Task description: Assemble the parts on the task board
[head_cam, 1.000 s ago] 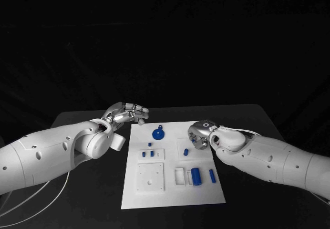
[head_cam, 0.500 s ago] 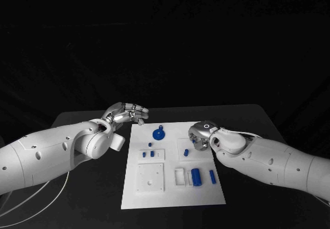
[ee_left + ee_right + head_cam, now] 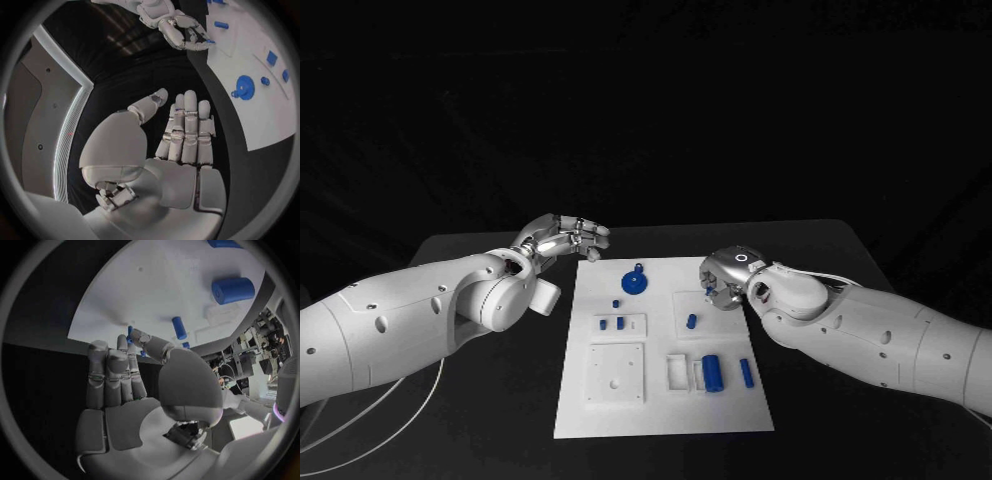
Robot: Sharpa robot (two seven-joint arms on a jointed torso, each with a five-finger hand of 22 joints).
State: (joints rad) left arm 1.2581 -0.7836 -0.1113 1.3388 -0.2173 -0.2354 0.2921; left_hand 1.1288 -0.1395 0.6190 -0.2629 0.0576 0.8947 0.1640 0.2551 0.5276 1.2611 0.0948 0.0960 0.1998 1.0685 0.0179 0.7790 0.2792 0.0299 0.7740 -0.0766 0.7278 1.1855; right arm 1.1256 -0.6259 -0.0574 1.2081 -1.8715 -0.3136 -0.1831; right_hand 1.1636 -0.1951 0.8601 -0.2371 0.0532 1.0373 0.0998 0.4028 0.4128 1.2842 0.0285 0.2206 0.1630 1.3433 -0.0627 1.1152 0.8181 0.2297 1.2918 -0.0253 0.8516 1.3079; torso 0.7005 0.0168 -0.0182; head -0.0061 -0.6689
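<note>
Here the right hand (image 3: 723, 283) hangs over the board's (image 3: 661, 415) right edge, and the small peg (image 3: 691, 320) lies just toward the robot from it, long axis running away from the robot. In the right wrist view a small blue piece seems pinched at its fingertips (image 3: 132, 335), though I cannot tell for sure. The left hand (image 3: 568, 238) is part open and holds nothing, off the far left corner, so the right is nearer. Count: one gear (image 3: 632, 282), one big cylinder (image 3: 711, 371), one bar (image 3: 746, 371), roughly four small blue pieces.
</note>
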